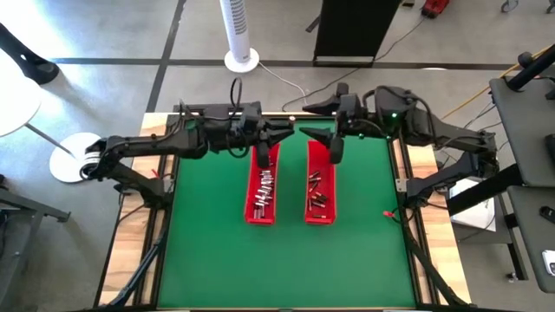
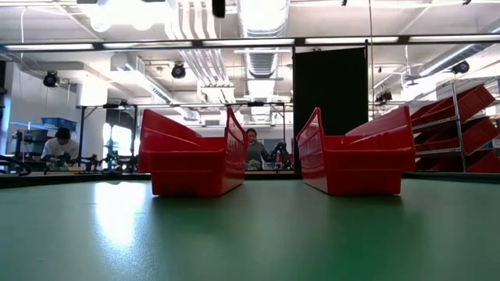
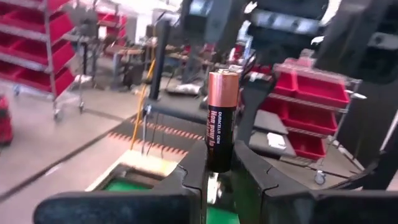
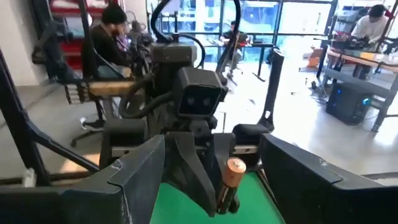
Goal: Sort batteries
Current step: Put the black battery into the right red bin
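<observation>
The high view looks straight down on the green table [image 1: 286, 251] and both red trays [image 1: 262, 186]; the low view sits at table height, facing them – each wrist view looks close at one battery [image 3: 221, 118]

Bright ceiling strip lights [image 2: 258, 40] glare softly off my green felt desk [image 2: 117, 218]; the room behind my wrist cameras blurs, and my near dark fingers [image 3: 186, 180] are unfocused.
</observation>
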